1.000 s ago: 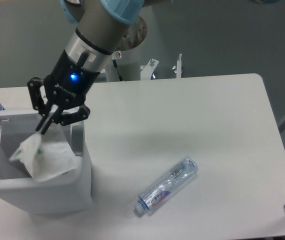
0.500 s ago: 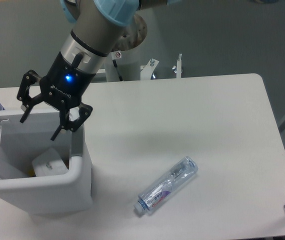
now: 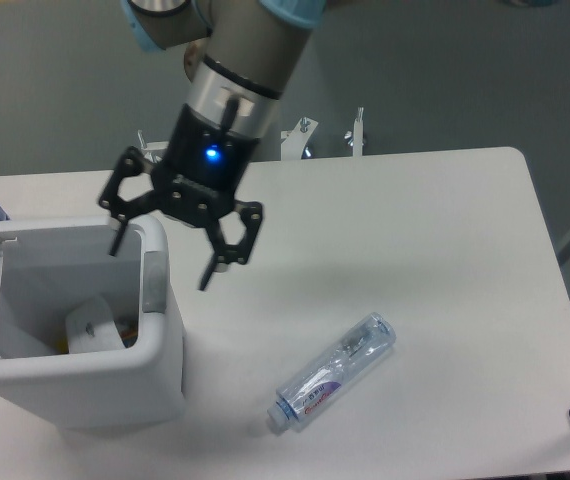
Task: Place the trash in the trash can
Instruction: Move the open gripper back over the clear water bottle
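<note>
Camera view: the two-finger black gripper (image 3: 162,252) hangs wide open and empty at upper left of centre, over the right rim of the white rectangular plastic trash can (image 3: 160,385) — a crumpled white wrapper (image 3: 93,326) lies inside. The crushed clear plastic bottle with red-and-white label (image 3: 333,372) lies on the white table (image 3: 415,250), lower centre, well apart from the bin. It looks next — the gripper must cross to it, descend and close.

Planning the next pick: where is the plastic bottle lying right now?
The plastic bottle lies on its side on the table, lower middle of the camera view, right of the trash can and below-right of the open tool.
</note>
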